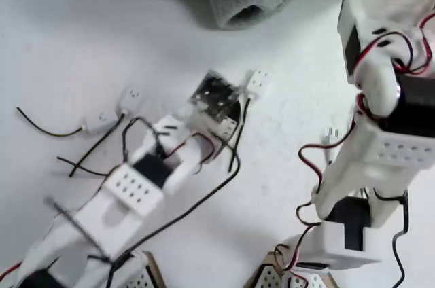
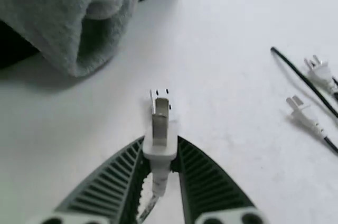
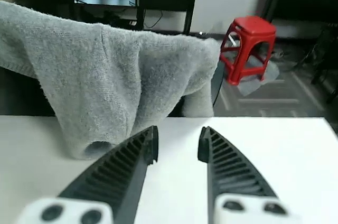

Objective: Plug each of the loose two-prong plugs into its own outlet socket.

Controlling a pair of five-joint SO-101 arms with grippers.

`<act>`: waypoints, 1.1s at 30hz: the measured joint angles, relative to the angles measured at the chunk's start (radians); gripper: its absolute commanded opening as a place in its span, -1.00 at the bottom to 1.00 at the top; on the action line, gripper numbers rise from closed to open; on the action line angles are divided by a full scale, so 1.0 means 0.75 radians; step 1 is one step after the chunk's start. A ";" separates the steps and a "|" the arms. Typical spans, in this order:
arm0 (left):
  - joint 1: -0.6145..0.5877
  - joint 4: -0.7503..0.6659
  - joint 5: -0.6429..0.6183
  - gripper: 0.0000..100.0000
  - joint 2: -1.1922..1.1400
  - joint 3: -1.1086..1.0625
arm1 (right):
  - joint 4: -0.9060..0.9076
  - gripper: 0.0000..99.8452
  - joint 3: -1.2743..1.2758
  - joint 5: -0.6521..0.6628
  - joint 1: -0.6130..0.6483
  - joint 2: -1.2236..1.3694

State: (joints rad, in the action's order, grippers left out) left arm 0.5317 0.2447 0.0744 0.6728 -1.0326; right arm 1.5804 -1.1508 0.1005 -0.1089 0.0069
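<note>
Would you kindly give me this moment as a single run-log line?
left claw: shut on two-prong plug | prongs: pointing at outlet socket | right claw: open, empty

White plug point(image 2: 160, 129), white table point(image 2: 237, 28) — grey cloth point(image 3: 105, 76), red stool point(image 3: 248, 36), black cord point(image 2: 296, 72).

White plug point(image 2: 160, 124) in left tool point(image 2: 161, 142)

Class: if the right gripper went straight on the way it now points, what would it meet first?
Probably the grey cloth draped at the far edge of the white table; the open right gripper aims at it, though depth is unclear.
</note>
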 measured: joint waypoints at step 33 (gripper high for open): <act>-0.231 -0.454 -0.027 -0.95 1.125 -0.649 | 0.178 -0.96 0.426 0.258 1.162 -0.266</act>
State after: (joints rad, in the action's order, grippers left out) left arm 0.3583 -0.0959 0.0545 1.5167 -1.5190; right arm 1.7139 -0.8316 0.2938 0.7626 -0.1926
